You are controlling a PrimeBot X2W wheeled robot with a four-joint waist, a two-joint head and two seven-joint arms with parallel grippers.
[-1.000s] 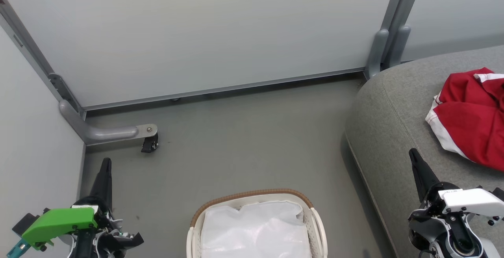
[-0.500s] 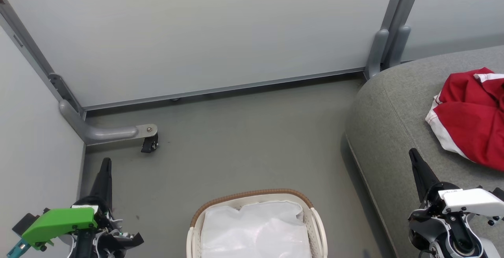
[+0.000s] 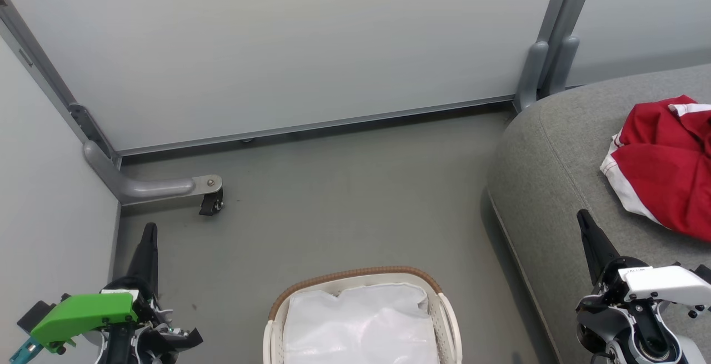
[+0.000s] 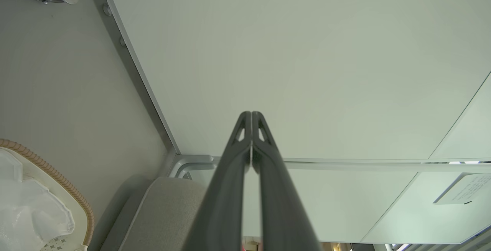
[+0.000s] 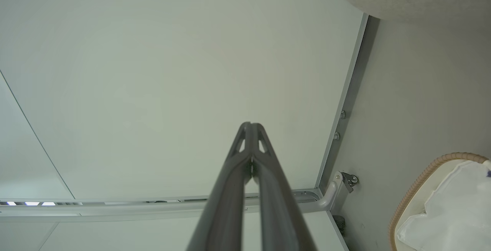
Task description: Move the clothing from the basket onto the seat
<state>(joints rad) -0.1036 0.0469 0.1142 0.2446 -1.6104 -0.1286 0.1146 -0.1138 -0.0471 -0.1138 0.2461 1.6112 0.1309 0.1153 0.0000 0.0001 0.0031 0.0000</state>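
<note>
We hold our left end effector [image 3: 149,229] at eight o'clock and our right end effector [image 3: 582,217] at four o'clock, both closed tight, tips meeting, aimed roughly toward twelve.

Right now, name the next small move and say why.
Likely none: what shows of the basket holds a white liner and no red, the clothing lies on the seat, and the left hand and right hand are shut, empty.

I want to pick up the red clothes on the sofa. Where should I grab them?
Probably the white-trimmed edge of the red clothing, coming from above on its left side. That edge faces bare grey sofa cushion, and soft bunched fabric pinches easily.
</note>
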